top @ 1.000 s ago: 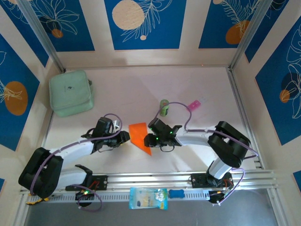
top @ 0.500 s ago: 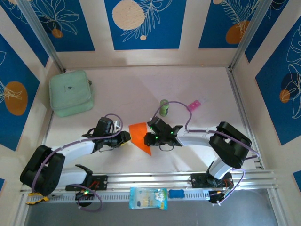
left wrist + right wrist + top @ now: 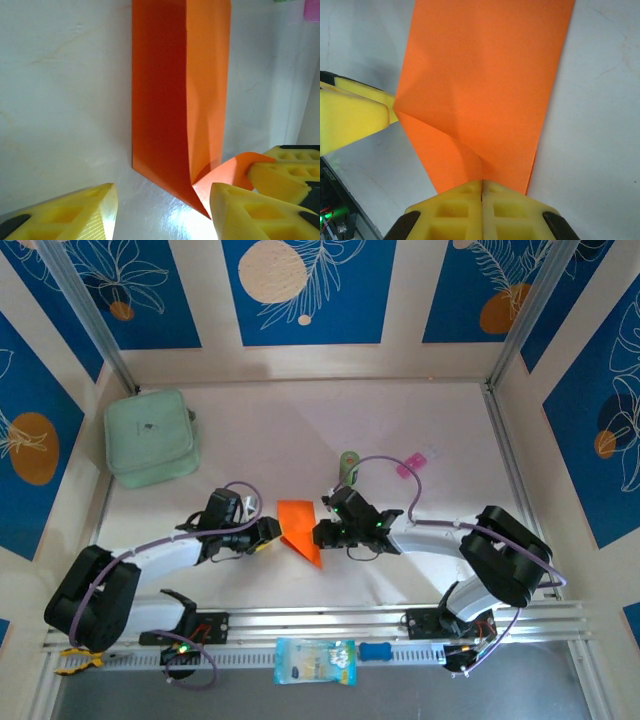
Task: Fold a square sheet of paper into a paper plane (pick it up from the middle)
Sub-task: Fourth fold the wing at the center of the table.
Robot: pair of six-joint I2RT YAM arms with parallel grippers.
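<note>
The square sheet of paper (image 3: 298, 526), folded lengthwise and creased, lay on the table (image 3: 300, 420) between both arms, the right gripper (image 3: 482, 190) pinched tight on its edge and the left gripper (image 3: 164, 195) parted around its pointed corner, unclamped.

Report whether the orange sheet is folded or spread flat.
Folded. The orange sheet has a sharp lengthwise crease splitting it into two panels, and it tapers to a point at one end.
</note>
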